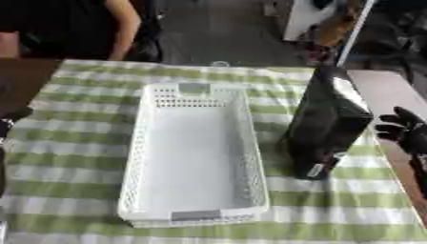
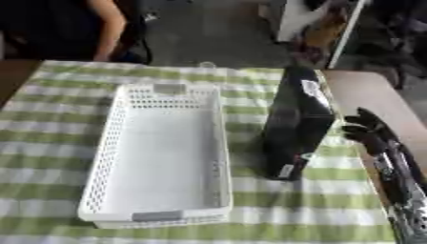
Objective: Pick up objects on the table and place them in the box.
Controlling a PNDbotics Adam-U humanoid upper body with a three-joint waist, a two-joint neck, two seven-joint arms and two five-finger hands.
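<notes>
A white perforated basket (image 1: 137, 162) lies lengthwise on the green-and-white checked tablecloth, with nothing in it. To its right lies a long black package (image 2: 296, 121) with a small white label at its near end. My right hand (image 2: 365, 127) is just right of the package, its black fingers relaxed and spread, apart from it and holding nothing. A dark bit of my left hand (image 1: 10, 119) shows at the left edge, too little to tell its fingers.
The tablecloth (image 1: 333, 214) covers the table. Bare wooden table edge (image 2: 367, 90) shows at the right. A person in dark clothes (image 1: 75, 28) sits at the far left, not touching anything. Furniture stands beyond the far right.
</notes>
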